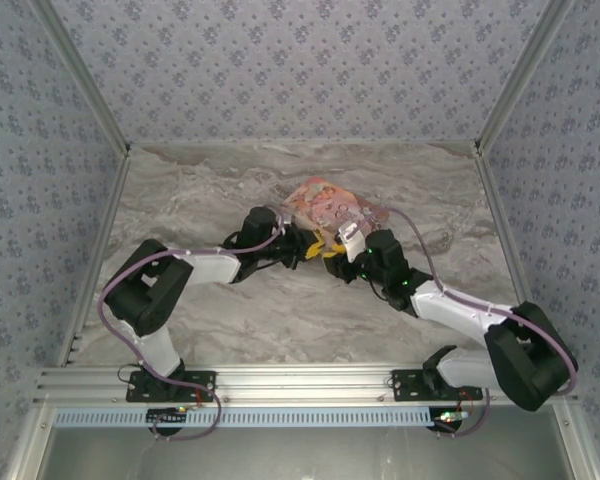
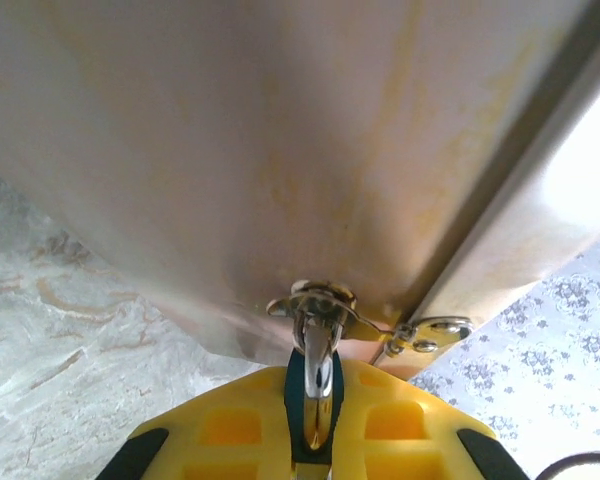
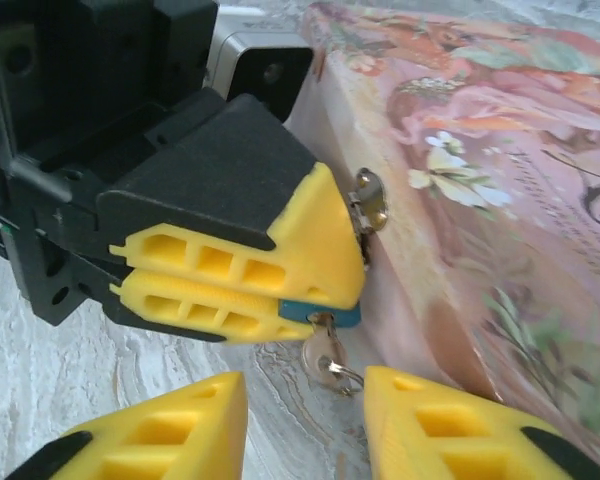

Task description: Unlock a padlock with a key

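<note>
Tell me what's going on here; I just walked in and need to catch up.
The left tool is clamped on the small blue padlock, which is hooked to the clasp on the side of the pink box. A key sticks out beneath the padlock. The right tool is open just below, a finger either side of the key, not gripping it.

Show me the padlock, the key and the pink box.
padlock (image 3: 325,313), right wrist view, blue body's exposed edge
key (image 3: 325,358), right wrist view, silvery head
pink box (image 3: 480,150), right wrist view, illustrated lid
</note>
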